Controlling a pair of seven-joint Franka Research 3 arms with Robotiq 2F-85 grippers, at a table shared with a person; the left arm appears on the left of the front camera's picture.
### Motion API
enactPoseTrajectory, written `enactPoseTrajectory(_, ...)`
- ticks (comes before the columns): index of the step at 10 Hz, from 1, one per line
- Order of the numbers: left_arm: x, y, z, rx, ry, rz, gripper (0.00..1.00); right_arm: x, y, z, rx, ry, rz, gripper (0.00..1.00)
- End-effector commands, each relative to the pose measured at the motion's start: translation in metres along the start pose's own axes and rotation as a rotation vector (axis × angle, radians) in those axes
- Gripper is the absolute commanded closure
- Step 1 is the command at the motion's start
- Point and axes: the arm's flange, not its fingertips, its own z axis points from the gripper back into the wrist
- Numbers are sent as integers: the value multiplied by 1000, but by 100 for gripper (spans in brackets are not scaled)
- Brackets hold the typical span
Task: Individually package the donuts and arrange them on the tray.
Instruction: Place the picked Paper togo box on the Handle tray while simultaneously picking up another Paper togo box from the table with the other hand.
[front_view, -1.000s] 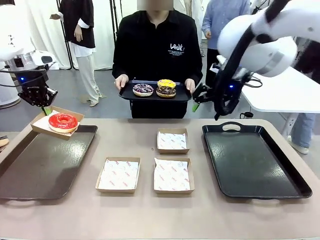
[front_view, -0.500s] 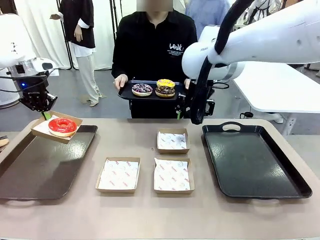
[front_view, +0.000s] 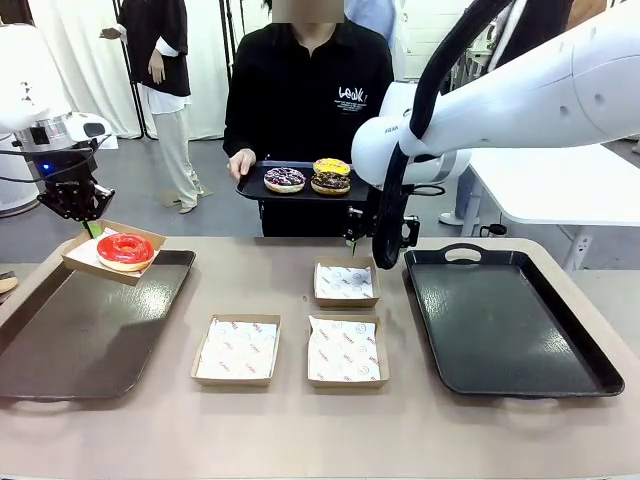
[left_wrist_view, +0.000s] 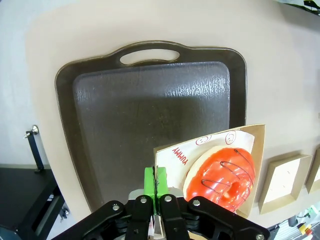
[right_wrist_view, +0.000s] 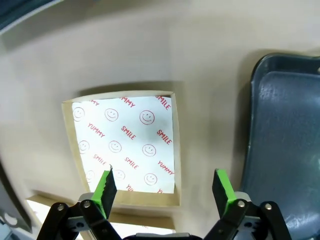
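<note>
The glossy red donut (front_view: 125, 249) lies in a paper-lined cardboard box (front_view: 84, 258) held over the far corner of the left tray (front_view: 90, 340). My left gripper (front_view: 80, 207) is shut on that box's far edge. In the left wrist view the gripper (left_wrist_view: 156, 183) pinches the box (left_wrist_view: 255, 145) wall, with the red donut (left_wrist_view: 222, 175) beside it. My right gripper (front_view: 380, 250) hangs open just above the far empty box (front_view: 346, 282); in the right wrist view it (right_wrist_view: 165, 189) stands over that box (right_wrist_view: 125, 145). The person holds a small tray (front_view: 250, 188) with the purple-sprinkled (front_view: 285, 179), yellow (front_view: 332, 166) and chocolate (front_view: 331, 183) donuts.
Two more empty lined boxes (front_view: 237, 349) (front_view: 345, 350) sit at the table's middle. A bare black tray (front_view: 510, 320) lies at the right, its edge (right_wrist_view: 285, 150) close beside my right gripper. Other people stand behind.
My right arm has swung in from the far right and come down over the far empty box. The left gripper and its box have barely moved.
</note>
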Motion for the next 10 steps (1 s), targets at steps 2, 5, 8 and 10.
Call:
enactPoseTrajectory(2,-3,0,2,4,-1,-2,99,0,0,0,0,0,0,0)
enactPoseTrajectory(5,-3,0,2,4,-1,-2,99,0,0,0,0,0,0,0)
enactPoseTrajectory(8,-3,0,2,4,-1,-2,99,-3,-1,-1,2,-8,7,0)
enactPoseTrajectory(10,2,-3,-8,16,11,46,99,-14,2,-13,-40,-45,38,0)
